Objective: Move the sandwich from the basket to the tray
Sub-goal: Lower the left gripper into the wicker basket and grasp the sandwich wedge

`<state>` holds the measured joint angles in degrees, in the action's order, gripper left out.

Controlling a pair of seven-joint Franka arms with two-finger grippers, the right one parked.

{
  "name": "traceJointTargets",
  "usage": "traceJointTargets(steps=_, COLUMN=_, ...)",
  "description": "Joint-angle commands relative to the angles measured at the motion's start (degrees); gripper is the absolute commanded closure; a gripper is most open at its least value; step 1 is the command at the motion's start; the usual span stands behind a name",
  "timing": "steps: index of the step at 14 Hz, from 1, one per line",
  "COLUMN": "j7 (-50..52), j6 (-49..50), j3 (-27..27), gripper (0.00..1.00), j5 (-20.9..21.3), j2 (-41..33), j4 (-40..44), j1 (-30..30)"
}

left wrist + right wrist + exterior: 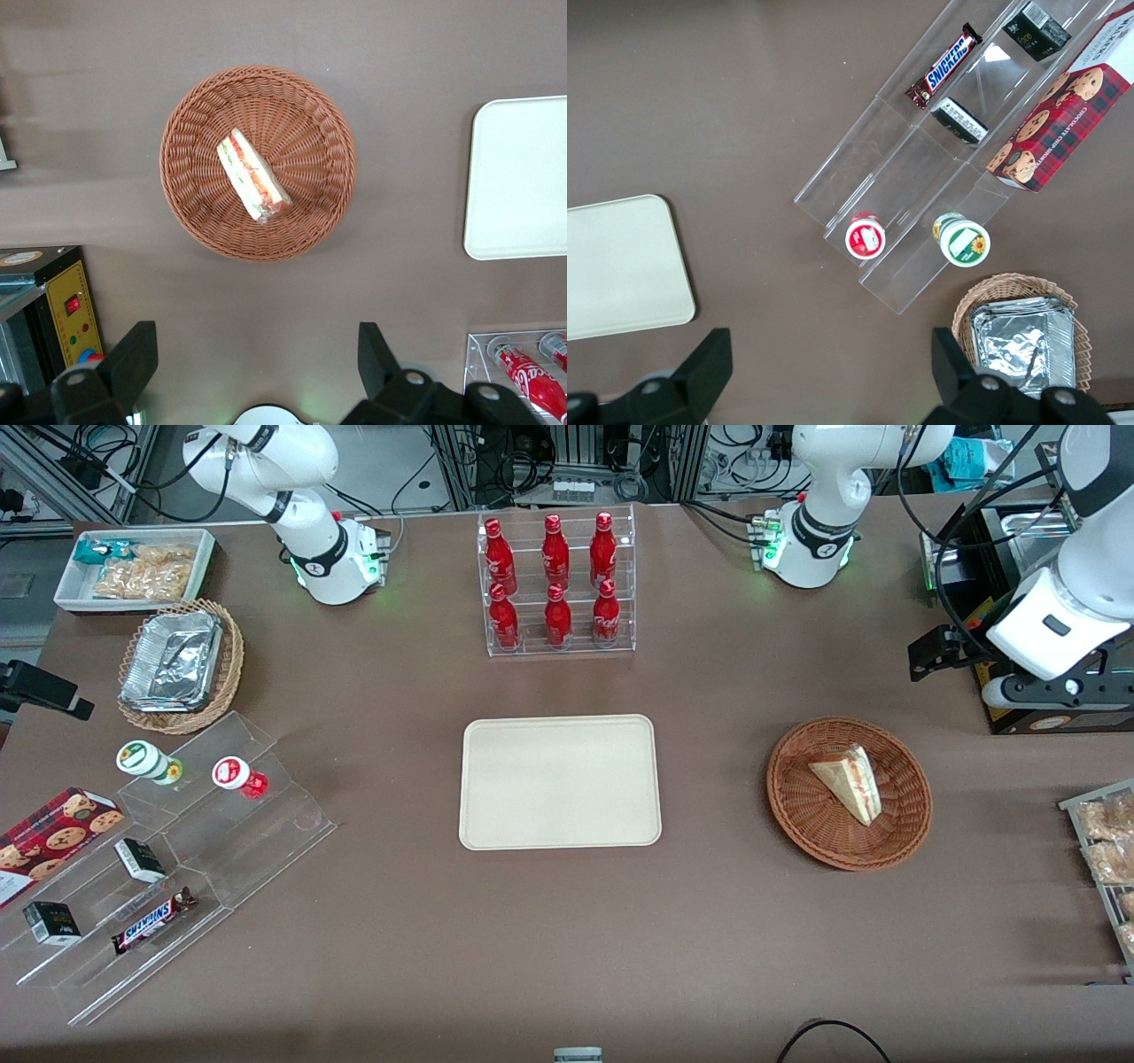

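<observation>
The sandwich (849, 782), a pale bread wedge with red and green filling, lies in the reddish-brown wicker basket (788, 797) toward the working arm's end of the table. The cream tray (560, 781) sits bare at the table's middle, beside the basket. My left gripper (1032, 691) hangs high above the table, farther from the front camera than the basket. In the left wrist view the gripper (255, 354) is open wide and holds nothing, with the sandwich (254, 176) and the basket (190, 142) well apart from its fingertips. The tray's end (518, 177) shows there too.
A clear rack of red bottles (556, 584) stands farther from the front camera than the tray. A black box (1045, 717) sits under the working arm. A wire rack of snacks (1107, 859) lies at that table end. A stepped acrylic shelf (177, 850) and foil containers (173, 660) lie toward the parked arm's end.
</observation>
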<state>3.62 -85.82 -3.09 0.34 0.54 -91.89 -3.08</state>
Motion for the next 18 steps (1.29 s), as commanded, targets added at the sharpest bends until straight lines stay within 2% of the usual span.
traceJointTargets(steps=1, j7=-1.15, j6=-0.22, j3=0.72, gripper=0.0, j5=-0.08, j2=1.65, j4=1.29, j1=-0.78)
traceJointTargets(steps=5, j7=-1.33, j6=-0.92, j3=0.72, gripper=0.0, j5=-0.34, j2=5.69, j4=-2.3, j1=-0.7)
traceJointTargets(steps=13, j7=-0.02, j6=-45.16, j3=2.39, gripper=0.0, j5=-0.43, j2=2.98, j4=-36.03, j1=0.97)
traceJointTargets(steps=14, j7=4.16, j6=-48.71, j3=2.39, gripper=0.0, j5=-1.39, j2=3.06, j4=-38.34, j1=1.24)
traceJointTargets(steps=18, j7=27.27, j6=-49.71, j3=2.39, gripper=0.0, j5=-2.37, j2=5.42, j4=-38.71, j1=1.24)
